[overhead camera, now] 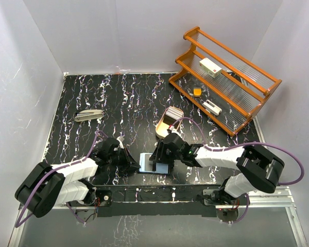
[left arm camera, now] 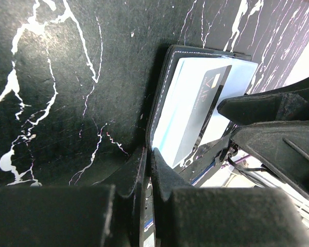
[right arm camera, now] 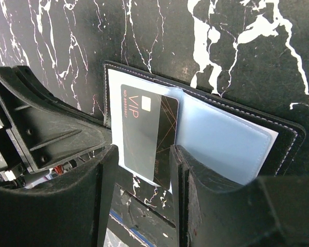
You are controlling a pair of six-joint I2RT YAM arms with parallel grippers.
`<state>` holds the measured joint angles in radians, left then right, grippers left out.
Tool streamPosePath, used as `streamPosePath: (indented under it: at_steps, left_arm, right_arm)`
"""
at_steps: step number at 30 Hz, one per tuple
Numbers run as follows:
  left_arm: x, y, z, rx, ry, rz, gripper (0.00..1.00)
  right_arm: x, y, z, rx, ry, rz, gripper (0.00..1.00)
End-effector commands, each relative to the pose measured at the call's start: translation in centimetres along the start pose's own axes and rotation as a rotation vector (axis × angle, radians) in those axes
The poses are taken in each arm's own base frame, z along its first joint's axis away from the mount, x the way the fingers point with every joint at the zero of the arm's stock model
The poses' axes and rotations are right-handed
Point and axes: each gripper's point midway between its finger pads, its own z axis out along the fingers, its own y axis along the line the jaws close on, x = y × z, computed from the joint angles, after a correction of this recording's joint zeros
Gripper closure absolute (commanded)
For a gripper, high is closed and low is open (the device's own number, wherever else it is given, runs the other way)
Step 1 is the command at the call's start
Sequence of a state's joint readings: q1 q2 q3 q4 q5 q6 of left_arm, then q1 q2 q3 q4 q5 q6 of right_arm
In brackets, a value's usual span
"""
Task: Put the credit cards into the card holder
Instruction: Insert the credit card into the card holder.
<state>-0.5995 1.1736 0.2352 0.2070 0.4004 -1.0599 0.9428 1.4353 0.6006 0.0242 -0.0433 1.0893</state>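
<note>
The card holder (right arm camera: 291, 135) lies open between my grippers, a dark credit card (right arm camera: 147, 128) half tucked under its pale blue sleeve. My left gripper (left arm camera: 147, 154) is pressed together on the holder's edge. My right gripper (right arm camera: 144, 152) has its fingers either side of the card's free end; whether they grip it I cannot tell.
</note>
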Motion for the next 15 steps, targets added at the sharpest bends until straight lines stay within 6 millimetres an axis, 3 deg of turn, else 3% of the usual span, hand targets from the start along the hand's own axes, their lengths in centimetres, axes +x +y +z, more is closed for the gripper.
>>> streamPosePath:
  at_steps: [1,8,15]
  left_arm:
    - [1.1,1.8,-0.1,-0.058,0.026,-0.013,1.00]
    - [1.0,1.8,-0.2,-0.058,0.023,-0.014,1.00]
    - [1.0,1.8,-0.1,-0.058,0.026,-0.015,1.00]
  right_arm:
    - [-0.8,1.4,-0.3,-0.025,-0.036,0.009,0.57]
    - [0.0,1.3,0.6,0.001,-0.011,-0.006,0.57]
    - [-0.2,3.1,0.9,-0.049,-0.014,-0.030,0.58]
